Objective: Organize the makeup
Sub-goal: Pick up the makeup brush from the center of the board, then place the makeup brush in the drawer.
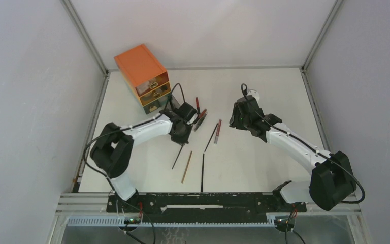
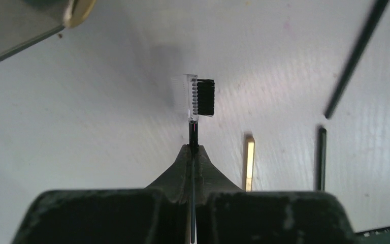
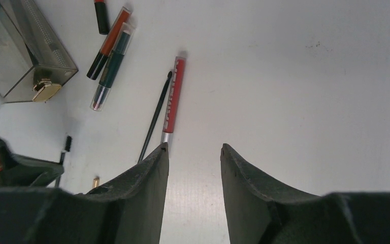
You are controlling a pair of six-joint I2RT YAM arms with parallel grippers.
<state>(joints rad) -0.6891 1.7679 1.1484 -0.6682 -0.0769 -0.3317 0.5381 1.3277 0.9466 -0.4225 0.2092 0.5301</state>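
Note:
My left gripper [image 2: 193, 150] is shut on the thin handle of a black brush [image 2: 199, 96] with a clear comb and black bristles at its head; the brush sticks out past the fingertips above the white table. In the top view this gripper [image 1: 182, 142] sits by the orange box, the brush handle [image 1: 177, 157] trailing below it. My right gripper [image 3: 193, 150] is open and empty; a red pencil [image 3: 173, 99] and a thin black brush [image 3: 155, 118] lie just beyond its left finger. More red and dark pencils [image 3: 109, 43] lie further off. It also shows in the top view [image 1: 236, 119].
The orange three-drawer box [image 1: 142, 76] stands at the back left; a clear drawer [image 3: 25, 56] with a gold knob [image 3: 45, 90] faces the pencils. A wooden pencil [image 1: 187, 166] and a black pencil [image 1: 202, 172] lie near the front, both also in the left wrist view [image 2: 249, 161] [image 2: 322, 157].

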